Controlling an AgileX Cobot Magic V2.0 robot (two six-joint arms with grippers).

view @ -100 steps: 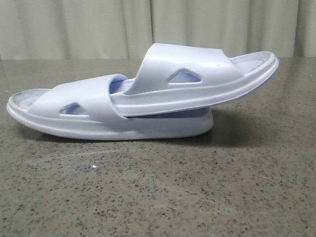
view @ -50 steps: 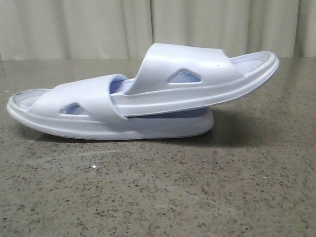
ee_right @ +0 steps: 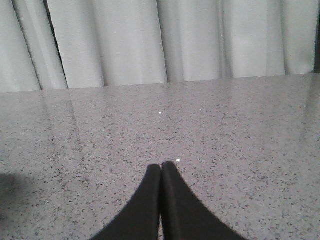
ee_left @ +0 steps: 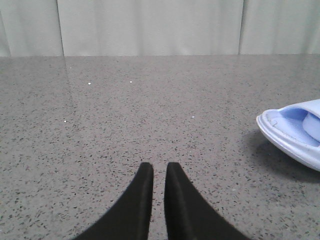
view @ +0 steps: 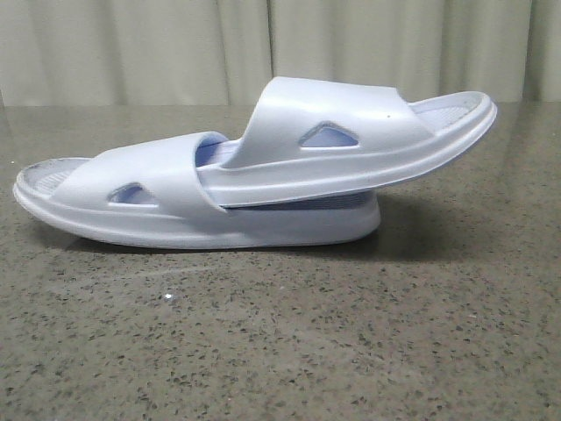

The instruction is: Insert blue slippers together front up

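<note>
Two pale blue slippers lie nested on the speckled grey table (view: 280, 342) in the front view. The lower slipper (view: 158, 210) rests flat on its sole. The upper slipper (view: 351, 140) has one end tucked under the lower one's strap, and its other end rises to the right. One end of a slipper also shows in the left wrist view (ee_left: 295, 135), well to the side of my left gripper (ee_left: 159, 167), whose fingers stand almost together with a thin gap, empty. My right gripper (ee_right: 161, 166) is shut and empty over bare table. Neither gripper shows in the front view.
A pale curtain (view: 263, 44) hangs behind the table's far edge. In both wrist views the table surface (ee_left: 125, 110) ahead of the fingers is bare speckled stone.
</note>
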